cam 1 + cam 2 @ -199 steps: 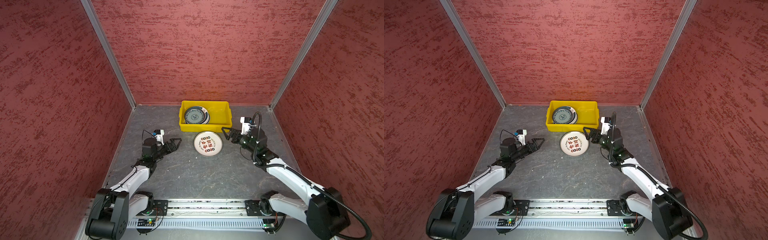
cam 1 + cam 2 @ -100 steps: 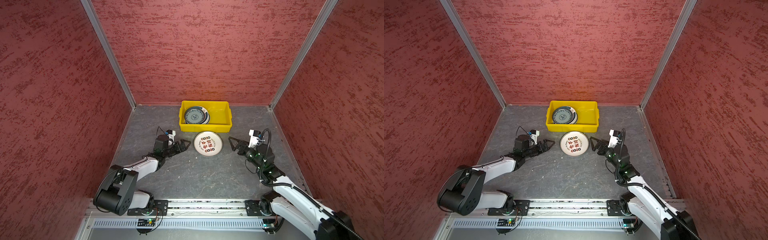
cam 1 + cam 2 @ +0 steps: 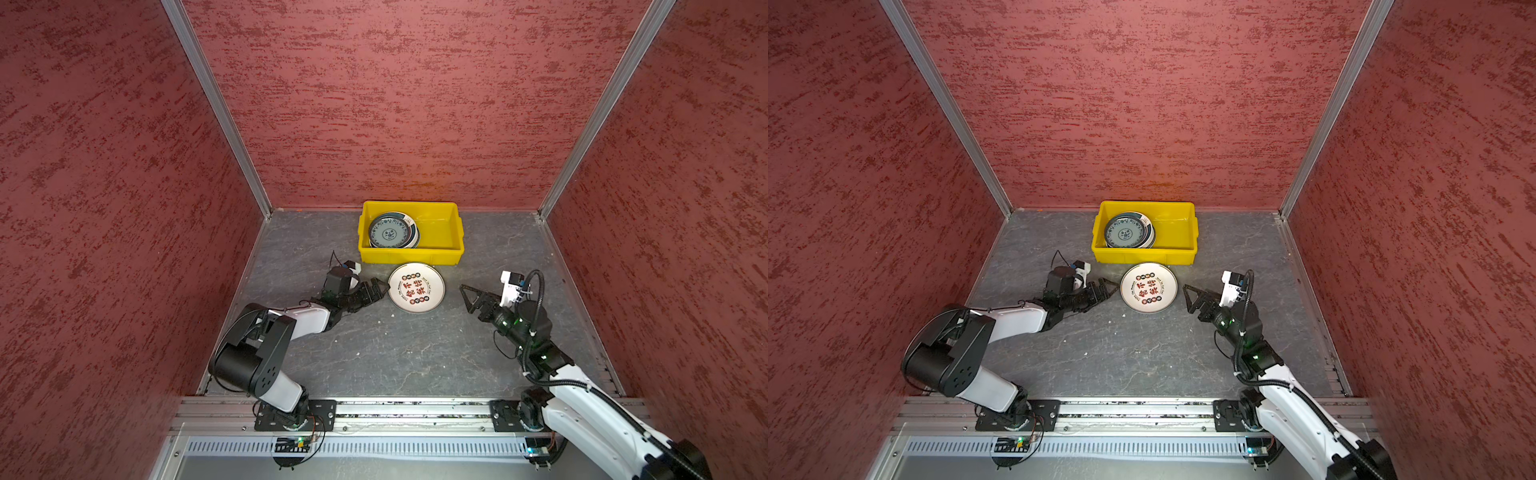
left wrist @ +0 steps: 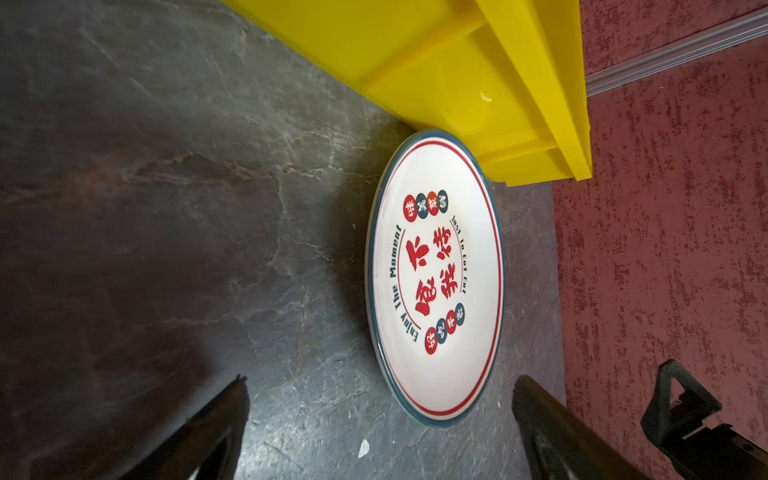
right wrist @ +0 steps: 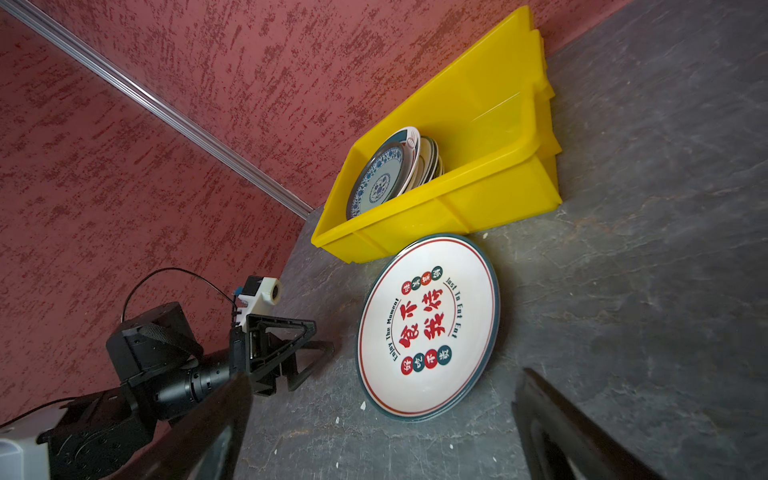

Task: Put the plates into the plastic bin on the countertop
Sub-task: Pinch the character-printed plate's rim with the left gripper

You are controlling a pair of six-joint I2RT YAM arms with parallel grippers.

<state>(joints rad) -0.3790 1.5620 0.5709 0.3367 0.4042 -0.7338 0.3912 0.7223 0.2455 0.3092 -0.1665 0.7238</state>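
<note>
The plates split into two lots. One white plate with red and dark characters [image 3: 417, 287] [image 3: 1148, 287] [image 4: 434, 276] [image 5: 428, 328] lies flat and face up on the countertop [image 3: 395, 357] [image 3: 1121, 353], outside the plastic bin [image 3: 411, 255] [image 3: 1144, 255] [image 4: 457, 62] [image 5: 457, 199]. Its far rim sits right against the base of the bin's near wall; whether the two touch I cannot tell. The other plates form a stack [image 3: 390, 230] [image 3: 1127, 233] [image 5: 380, 178] in the left half of the bin, a blue-patterned one on top, and the bin's right half is bare yellow floor. The bin itself stands against the back wall.

The left gripper [image 3: 380, 290] [image 3: 1109, 289] [image 4: 380, 379] [image 5: 322, 336] lies low over the countertop on the loose plate's left side, pointing at it. Its jaws are spread wide and grip nothing. In both top views its fingertips come up to the plate's left rim, and in the left wrist view that rim shows between the two fingers. Contact cannot be judged.

The right gripper [image 3: 467, 297] [image 3: 1190, 297] [image 4: 673, 395] [image 5: 384, 378] faces the same plate from the right, a strip of bare countertop between its tips and the rim. Its jaws are also wide apart and hold nothing. The plate thus lies between the two grippers, nearer the left one.
</note>
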